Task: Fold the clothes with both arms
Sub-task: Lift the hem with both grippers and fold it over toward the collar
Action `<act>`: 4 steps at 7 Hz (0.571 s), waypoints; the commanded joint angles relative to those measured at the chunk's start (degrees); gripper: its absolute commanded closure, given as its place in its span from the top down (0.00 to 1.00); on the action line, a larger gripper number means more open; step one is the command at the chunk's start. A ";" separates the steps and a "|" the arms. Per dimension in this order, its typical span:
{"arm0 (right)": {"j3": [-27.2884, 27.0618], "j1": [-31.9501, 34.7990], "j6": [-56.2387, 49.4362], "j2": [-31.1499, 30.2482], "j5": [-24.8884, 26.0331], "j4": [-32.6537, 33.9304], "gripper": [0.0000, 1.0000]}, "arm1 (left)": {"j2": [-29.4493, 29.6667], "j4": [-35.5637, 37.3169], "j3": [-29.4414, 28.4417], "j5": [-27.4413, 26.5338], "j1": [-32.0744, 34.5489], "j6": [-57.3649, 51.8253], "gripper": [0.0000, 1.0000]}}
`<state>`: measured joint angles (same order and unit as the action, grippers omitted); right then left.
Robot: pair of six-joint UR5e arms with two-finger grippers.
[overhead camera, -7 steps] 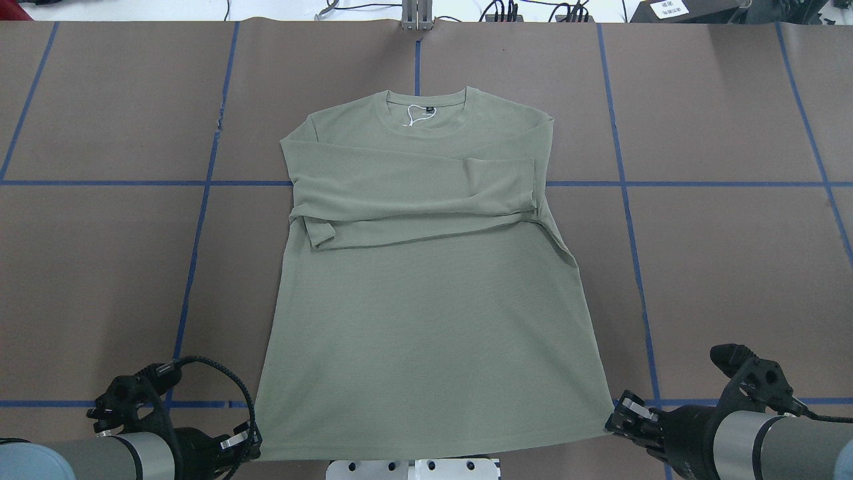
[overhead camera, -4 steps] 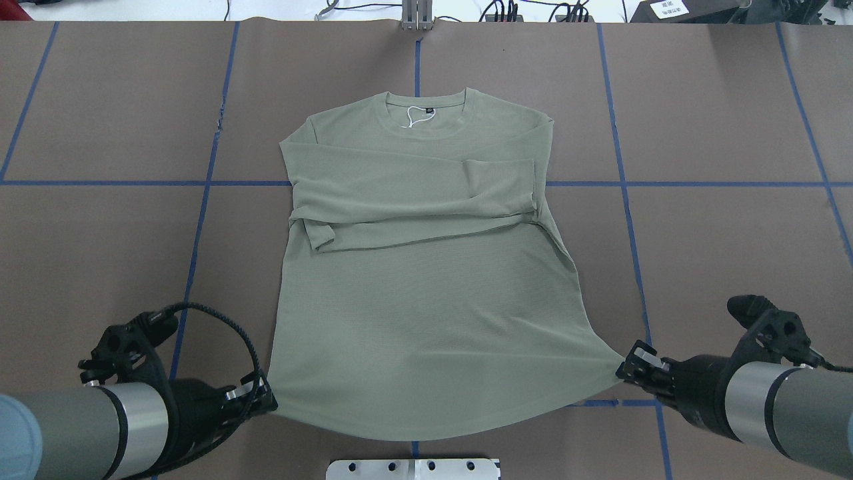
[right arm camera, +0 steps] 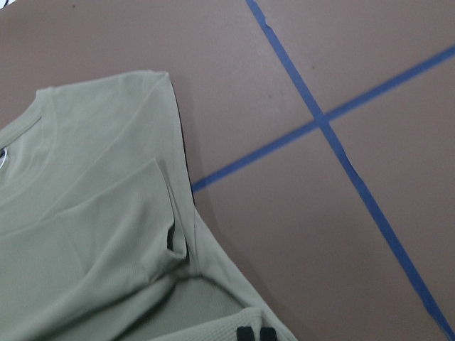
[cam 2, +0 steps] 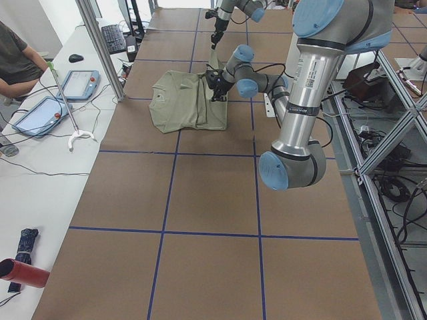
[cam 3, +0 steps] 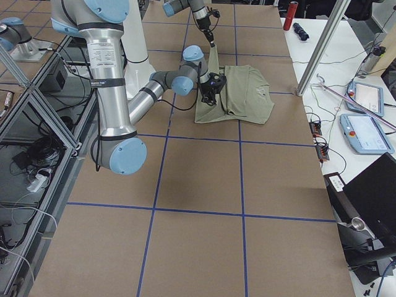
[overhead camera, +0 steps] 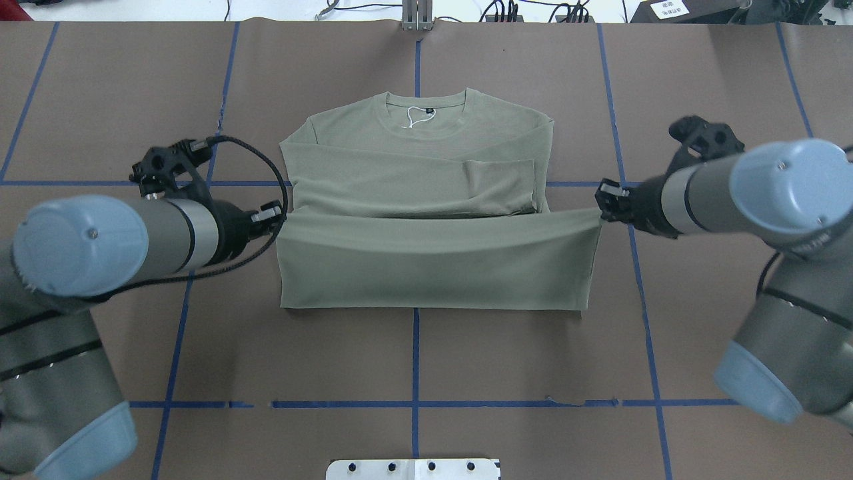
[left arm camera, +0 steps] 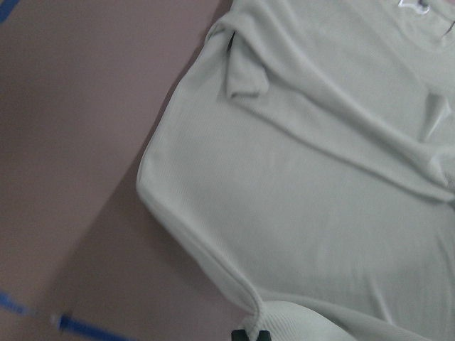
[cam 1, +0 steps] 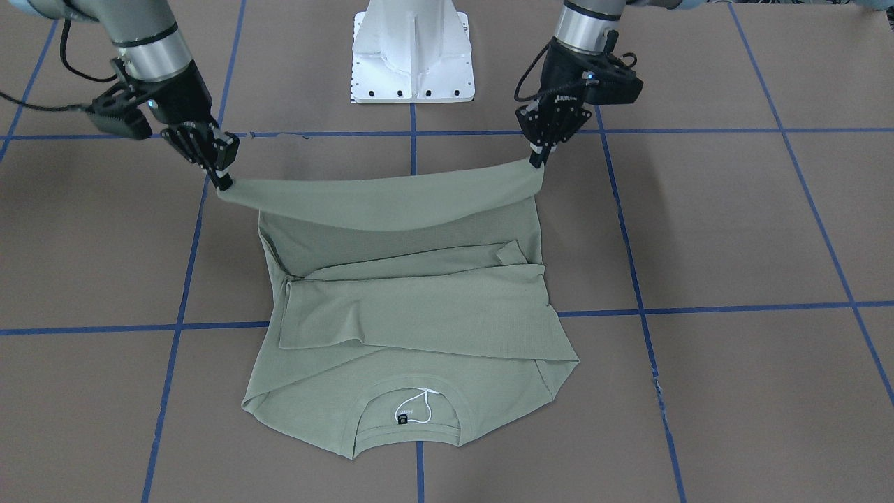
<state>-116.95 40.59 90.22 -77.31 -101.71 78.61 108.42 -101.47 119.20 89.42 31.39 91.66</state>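
Frontally first: sage-green shirt [cam 1: 412, 307] on the brown table [cam 1: 733, 230], collar toward the camera, both sleeves folded across the chest. Hem raised clear of the table, sagging a little in the middle. Left gripper [cam 1: 536, 162], on this view's right, pressed together on one hem corner; right gripper [cam 1: 225, 183] pinching the other. White string tag [cam 1: 413, 409] and dark label [cam 1: 402, 420] inside the collar. White pedestal base [cam 1: 412, 56] at the top.

From overhead: lower half of the shirt doubled over toward the collar, raised hem level with the folded sleeves, crease straight across on the robot's side. Both grippers clamped on cloth, one arm in from each side. Blue tape lines [overhead camera: 414, 360] in a grid over the table.

From the left end: near arm bent over the shirt's edge, far arm small beyond; fingers too small to judge. Person [cam 2: 12, 63] at a white side bench.

From the right end: much the same, mirrored.

Left wrist, blurred: cloth across most of the frame, black fingertips [left arm camera: 242, 334] at the bottom edge on a hem corner.

Right wrist: shoulder, folded sleeve, dark tips on cloth at the bottom edge.
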 commanded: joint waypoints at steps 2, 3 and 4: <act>22.33 7.48 -6.98 16.81 -1.39 0.14 0.00 | 6.16 -7.84 -14.64 0.40 7.89 -6.13 0.00; 27.17 8.09 -8.21 19.46 -1.21 -0.21 0.00 | 9.41 -11.17 -21.65 0.14 8.34 -6.14 0.00; 33.31 8.19 -9.44 23.83 -0.43 -0.30 0.00 | 11.18 -17.29 -29.21 -0.04 8.60 -6.14 0.00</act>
<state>-90.94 48.30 82.37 -58.41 -102.81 78.52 116.85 -112.69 98.74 89.61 39.37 85.75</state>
